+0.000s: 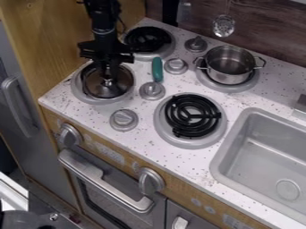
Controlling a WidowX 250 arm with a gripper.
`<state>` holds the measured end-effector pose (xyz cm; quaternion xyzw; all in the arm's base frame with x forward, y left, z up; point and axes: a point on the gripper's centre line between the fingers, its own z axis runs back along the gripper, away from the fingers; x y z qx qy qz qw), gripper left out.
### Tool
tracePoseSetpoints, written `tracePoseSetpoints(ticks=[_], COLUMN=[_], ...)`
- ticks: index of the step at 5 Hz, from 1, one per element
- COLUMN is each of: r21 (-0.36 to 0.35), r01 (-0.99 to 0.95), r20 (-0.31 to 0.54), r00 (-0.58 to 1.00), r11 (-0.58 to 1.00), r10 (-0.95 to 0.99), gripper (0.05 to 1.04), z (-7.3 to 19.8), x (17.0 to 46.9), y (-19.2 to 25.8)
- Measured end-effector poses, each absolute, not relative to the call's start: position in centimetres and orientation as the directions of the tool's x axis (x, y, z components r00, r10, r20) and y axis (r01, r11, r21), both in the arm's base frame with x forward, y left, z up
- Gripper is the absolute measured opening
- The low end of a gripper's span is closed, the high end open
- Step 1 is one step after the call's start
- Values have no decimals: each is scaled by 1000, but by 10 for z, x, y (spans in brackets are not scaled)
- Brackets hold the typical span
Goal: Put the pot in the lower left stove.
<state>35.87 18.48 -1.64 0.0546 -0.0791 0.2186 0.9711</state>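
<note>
Where the pot (228, 72) sits: two o'clock.
Gripper (108, 78): eleven o'clock; can't tell opening or hold.
Lid (108, 91): beneath; unmoved, could tip pot.

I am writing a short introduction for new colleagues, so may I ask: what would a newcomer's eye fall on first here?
Probably the black gripper, hanging low over a shiny round metal piece on the front-left burner. Next, the two-handled metal pot on the back-right burner, then the black spiral coil on the front-right burner.
</note>
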Motion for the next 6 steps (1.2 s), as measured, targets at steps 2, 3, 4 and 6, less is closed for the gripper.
tracePoseSetpoints(ticks=[2, 3, 4, 6], r21=[65, 77, 56, 34], r01=[-420, -366, -223, -90], r20=[219, 235, 232, 186], r00=[891, 911, 951, 979], r11=[905, 927, 973, 995], r10=[398, 340, 204, 82], gripper=[571, 871, 999, 999], z=[-6, 3, 12, 24], x=[374, 389, 413, 414], y=[185, 171, 123, 42])
